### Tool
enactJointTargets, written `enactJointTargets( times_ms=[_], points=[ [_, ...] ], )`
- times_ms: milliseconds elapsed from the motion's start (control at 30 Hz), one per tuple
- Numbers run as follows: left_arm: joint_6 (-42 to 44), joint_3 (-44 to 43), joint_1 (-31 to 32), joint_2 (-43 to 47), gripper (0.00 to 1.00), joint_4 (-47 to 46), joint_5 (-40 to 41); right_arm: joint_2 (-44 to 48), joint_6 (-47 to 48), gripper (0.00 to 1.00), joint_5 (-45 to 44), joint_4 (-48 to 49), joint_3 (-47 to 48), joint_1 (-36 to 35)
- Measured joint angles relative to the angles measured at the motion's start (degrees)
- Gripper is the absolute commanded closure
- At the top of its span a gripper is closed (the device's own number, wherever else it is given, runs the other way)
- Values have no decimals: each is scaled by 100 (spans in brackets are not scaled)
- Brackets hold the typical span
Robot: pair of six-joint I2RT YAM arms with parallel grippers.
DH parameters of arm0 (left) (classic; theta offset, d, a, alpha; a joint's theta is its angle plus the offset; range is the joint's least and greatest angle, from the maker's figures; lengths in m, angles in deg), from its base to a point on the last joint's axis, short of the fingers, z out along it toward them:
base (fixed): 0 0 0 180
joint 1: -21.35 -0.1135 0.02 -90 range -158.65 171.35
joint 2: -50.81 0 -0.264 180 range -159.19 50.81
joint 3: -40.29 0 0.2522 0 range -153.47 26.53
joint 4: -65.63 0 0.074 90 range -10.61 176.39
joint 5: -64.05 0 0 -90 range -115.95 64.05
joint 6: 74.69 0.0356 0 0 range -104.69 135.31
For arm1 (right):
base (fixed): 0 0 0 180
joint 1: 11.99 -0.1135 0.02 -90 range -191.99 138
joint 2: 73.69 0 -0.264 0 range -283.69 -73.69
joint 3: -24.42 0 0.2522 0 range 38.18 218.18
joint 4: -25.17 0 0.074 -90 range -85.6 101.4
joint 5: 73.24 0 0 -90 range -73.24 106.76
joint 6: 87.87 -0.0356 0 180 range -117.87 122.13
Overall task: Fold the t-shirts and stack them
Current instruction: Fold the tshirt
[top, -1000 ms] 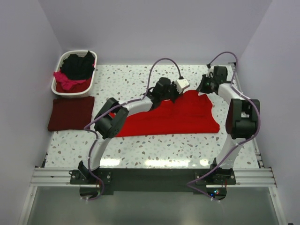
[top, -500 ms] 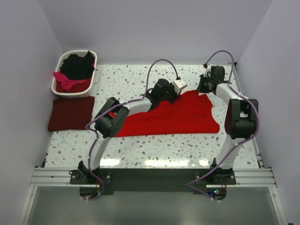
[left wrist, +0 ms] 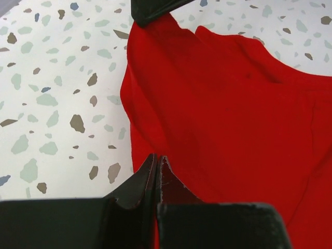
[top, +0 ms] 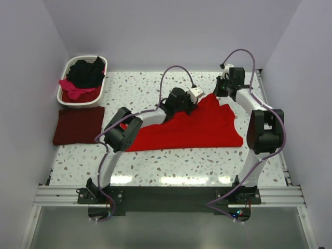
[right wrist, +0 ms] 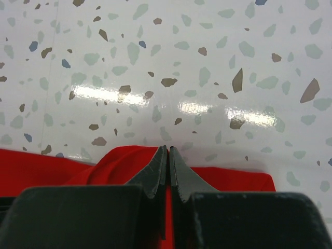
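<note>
Four t-shirts can be counted, and you are handling one of them. That one bright red t-shirt lies spread on the table, right of centre in the overhead view. Its near hem rests flat, while its far edge is drawn up into a peak between the two grippers.

You hold that far edge at two points. The left gripper has its jaws pressed together on a fold of red cloth near the middle of the shirt's far edge, as the left wrist view shows. The right gripper is likewise pinched closed on red cloth at the far-right corner, with bare speckled table beyond its tips. In the left wrist view the dark tip of the right gripper appears at the top edge, on the cloth's upper corner. The fabric runs between the two grips in soft creases.

One maroon t-shirt lies folded into a rectangle at the left edge of the table, well apart from the red one. Just beyond it, in the far-left corner, stands one white laundry basket. The basket holds one black t-shirt toward the back and one magenta-pink t-shirt toward the front. A darker red patch beneath these two cannot be told apart as a separate garment.
</note>
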Motion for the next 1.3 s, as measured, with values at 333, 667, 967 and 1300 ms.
enactJointTargets(
  times_ms=[333, 667, 967, 1300],
  points=[
    [-177, 114, -94, 0, 100, -50, 15, -101, 138, 99, -190, -28, 13, -44],
    [-435, 149, -92, 13, 100, -52, -186, 98, 201, 99, -555, -72, -481, -44],
    [-828, 402, -92, 249, 100, -39, -588, 911, 170, 96, -601, -90, -1019, -44],
    [-1228, 990, -87, 765, 100, -48, -997, 1556, 81, 95, -763, -107, -1928, -44]
  ],
)
